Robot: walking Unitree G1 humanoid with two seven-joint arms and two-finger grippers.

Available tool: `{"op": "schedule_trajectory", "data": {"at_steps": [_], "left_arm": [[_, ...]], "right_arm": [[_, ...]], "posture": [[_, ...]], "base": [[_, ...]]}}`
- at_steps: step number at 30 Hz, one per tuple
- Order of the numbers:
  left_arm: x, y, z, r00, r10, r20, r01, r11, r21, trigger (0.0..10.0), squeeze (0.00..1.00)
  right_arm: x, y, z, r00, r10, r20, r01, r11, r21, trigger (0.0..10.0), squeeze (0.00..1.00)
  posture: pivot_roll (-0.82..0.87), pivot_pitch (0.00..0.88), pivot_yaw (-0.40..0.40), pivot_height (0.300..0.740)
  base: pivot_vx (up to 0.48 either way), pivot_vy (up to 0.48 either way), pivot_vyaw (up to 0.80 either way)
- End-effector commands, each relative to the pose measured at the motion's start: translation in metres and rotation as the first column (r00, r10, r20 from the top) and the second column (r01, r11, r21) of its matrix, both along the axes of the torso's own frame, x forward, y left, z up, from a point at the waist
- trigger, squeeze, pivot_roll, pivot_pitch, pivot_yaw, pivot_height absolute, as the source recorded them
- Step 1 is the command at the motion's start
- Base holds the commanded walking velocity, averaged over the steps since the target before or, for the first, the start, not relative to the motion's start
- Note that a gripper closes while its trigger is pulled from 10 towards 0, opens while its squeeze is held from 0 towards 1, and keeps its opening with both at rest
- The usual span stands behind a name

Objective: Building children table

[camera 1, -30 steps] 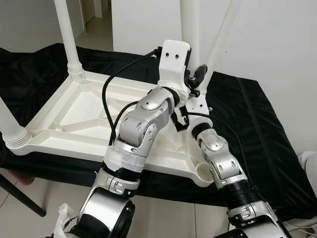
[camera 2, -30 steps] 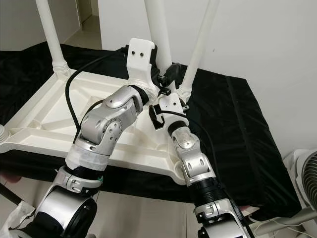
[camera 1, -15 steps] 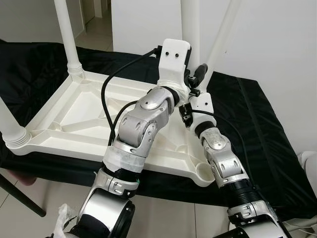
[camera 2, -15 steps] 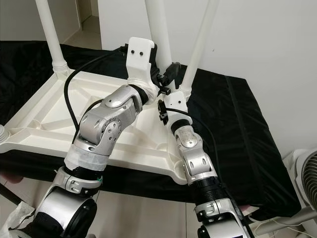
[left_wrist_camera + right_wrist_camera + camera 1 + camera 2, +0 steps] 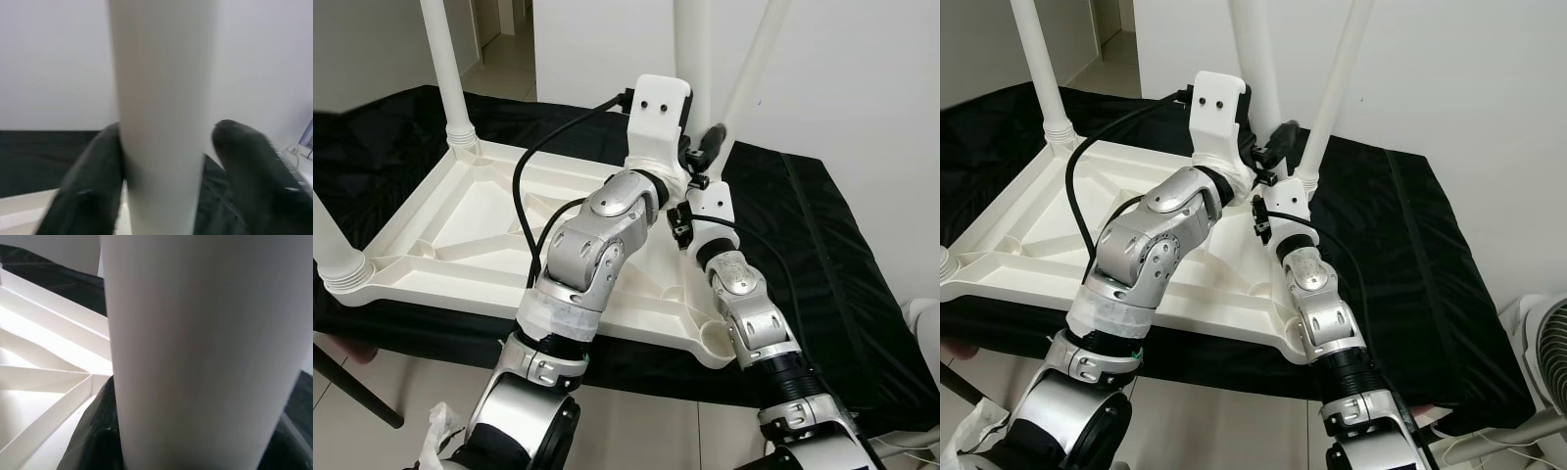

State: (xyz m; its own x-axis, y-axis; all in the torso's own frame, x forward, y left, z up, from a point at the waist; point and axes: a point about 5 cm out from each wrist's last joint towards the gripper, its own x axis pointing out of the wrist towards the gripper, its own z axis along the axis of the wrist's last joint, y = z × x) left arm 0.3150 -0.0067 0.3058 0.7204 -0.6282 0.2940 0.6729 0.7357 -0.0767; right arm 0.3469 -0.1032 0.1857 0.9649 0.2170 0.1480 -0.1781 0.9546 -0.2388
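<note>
The white plastic children's table lies upside down on a black cloth. Legs stand up from its far left corner and near left corner. At the far right corner a slanted leg rises; a separate upright leg stands nearer me. My left gripper is open around the upright leg, one black finger showing beside it. My right arm reaches up from below, and my right gripper is shut on a leg low down, close to the ribbed underside. That gripper shows beside the left wrist in the eye views.
The black cloth covers the support and drops off at its front edge. A white wall stands close behind. The table's near right corner has a round socket. A fan stands at the right, a dark rod at the lower left.
My right wrist has hardly moved. The left arm and the table have stayed put.
</note>
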Motion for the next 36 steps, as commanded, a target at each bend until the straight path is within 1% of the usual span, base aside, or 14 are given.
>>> {"op": "schedule_trajectory", "data": {"at_steps": [1, 8, 9, 11, 18, 22, 23, 24, 25, 30, 31, 32, 33, 36], "left_arm": [[-0.007, -0.008, 0.004, 0.997, -0.073, 0.025, 0.073, 0.997, -0.013, 10.0, 1.0], [-0.005, -0.005, 0.006, 0.998, -0.055, 0.027, 0.055, 0.998, -0.015, 10.0, 1.0], [-0.005, -0.004, 0.007, 0.998, -0.053, 0.031, 0.053, 0.998, -0.021, 10.0, 0.0], [-0.007, -0.002, 0.011, 0.998, -0.061, 0.032, 0.063, 0.996, -0.065, 10.0, 0.0], [-0.007, 0.007, 0.018, 0.998, -0.058, 0.034, 0.062, 0.988, -0.139, 10.0, 0.0], [-0.005, 0.007, 0.018, 0.998, -0.053, 0.038, 0.057, 0.99, -0.128, 10.0, 0.0], [-0.006, 0.007, 0.017, 0.998, -0.056, 0.037, 0.061, 0.99, -0.131, 10.0, 0.09], [-0.005, 0.007, 0.017, 0.998, -0.059, 0.031, 0.063, 0.99, -0.129, 10.0, 0.09], [-0.005, 0.006, 0.016, 0.998, -0.062, 0.024, 0.065, 0.99, -0.127, 10.0, 0.0], [-0.005, 0.005, 0.015, 0.998, -0.068, 0.015, 0.069, 0.989, -0.128, 10.0, 0.0], [-0.005, 0.004, 0.015, 0.998, -0.068, 0.019, 0.07, 0.989, -0.129, 2.8, 0.0], [-0.005, 0.004, 0.015, 0.998, -0.068, 0.019, 0.07, 0.989, -0.129, 2.8, 0.0], [-0.005, 0.004, 0.015, 0.997, -0.072, 0.02, 0.074, 0.989, -0.126, 0.0, 0.0], [-0.004, 0.005, 0.016, 0.998, -0.065, 0.019, 0.067, 0.99, -0.124, 0.0, 0.0]], "right_arm": [[0.001, -0.004, -0.002, 1.0, -0.023, -0.014, 0.023, 1.0, 0.002, 10.0, 0.0], [0.001, -0.002, -0.004, 1.0, -0.017, -0.021, 0.017, 1.0, 0.004, 10.0, 0.0], [0.001, -0.002, -0.004, 0.999, -0.018, -0.027, 0.018, 1.0, 0.012, 10.0, 0.0], [0.001, -0.002, -0.006, 0.999, -0.026, -0.038, 0.027, 0.999, 0.02, 10.0, 0.0], [0.0, -0.002, -0.007, 0.999, -0.027, -0.04, 0.028, 0.999, 0.025, 10.0, 0.0], [0.0, -0.001, -0.006, 0.999, -0.018, -0.034, 0.018, 1.0, 0.017, 10.0, 0.0], [0.0, 0.0, -0.006, 0.999, -0.017, -0.033, 0.017, 1.0, 0.015, 10.0, 0.0], [0.0, 0.0, -0.005, 0.999, -0.014, -0.03, 0.014, 1.0, 0.012, 10.0, 0.0], [0.0, 0.001, -0.004, 1.0, -0.009, -0.019, 0.009, 1.0, 0.001, 10.0, 0.0], [-0.001, 0.003, -0.002, 1.0, 0.003, -0.006, -0.003, 1.0, -0.015, 10.0, 0.0], [-0.001, 0.004, -0.002, 1.0, 0.01, -0.001, -0.01, 1.0, -0.02, 10.0, 0.0], [-0.001, 0.004, -0.002, 1.0, 0.01, -0.001, -0.01, 1.0, -0.02, 10.0, 0.0], [-0.001, 0.004, -0.001, 1.0, 0.017, 0.004, -0.017, 0.999, -0.031, 10.0, 0.0], [-0.002, 0.005, -0.001, 1.0, 0.02, 0.012, -0.02, 0.999, -0.046, 10.0, 0.0]], "posture": [[-0.01, 0.0, -0.112, 0.74], [-0.01, 0.0, -0.112, 0.74], [-0.01, 0.0, -0.114, 0.74], [-0.01, 0.0, -0.117, 0.74], [-0.01, 0.0, -0.121, 0.74], [-0.01, 0.0, -0.121, 0.74], [-0.01, 0.0, -0.121, 0.74], [-0.01, 0.0, -0.123, 0.74], [-0.01, 0.0, -0.124, 0.74], [-0.01, 0.0, -0.123, 0.74], [-0.01, 0.0, -0.123, 0.74], [-0.01, 0.0, -0.123, 0.74], [-0.01, 0.0, -0.121, 0.74], [-0.01, 0.0, -0.12, 0.74]], "base": [[0.0, 0.0, 0.0], [0.0, 0.0, 0.0], [0.0, 0.0, 0.0], [0.0, 0.0, 0.0], [0.0, 0.0, 0.0], [0.0, 0.0, 0.0], [0.0, 0.0, 0.0], [0.0, 0.0, 0.0], [0.0, 0.0, 0.0], [0.0, 0.0, 0.0], [0.0, 0.0, 0.0], [0.0, 0.0, 0.0], [0.0, 0.0, 0.0], [0.0, 0.0, 0.0]]}}
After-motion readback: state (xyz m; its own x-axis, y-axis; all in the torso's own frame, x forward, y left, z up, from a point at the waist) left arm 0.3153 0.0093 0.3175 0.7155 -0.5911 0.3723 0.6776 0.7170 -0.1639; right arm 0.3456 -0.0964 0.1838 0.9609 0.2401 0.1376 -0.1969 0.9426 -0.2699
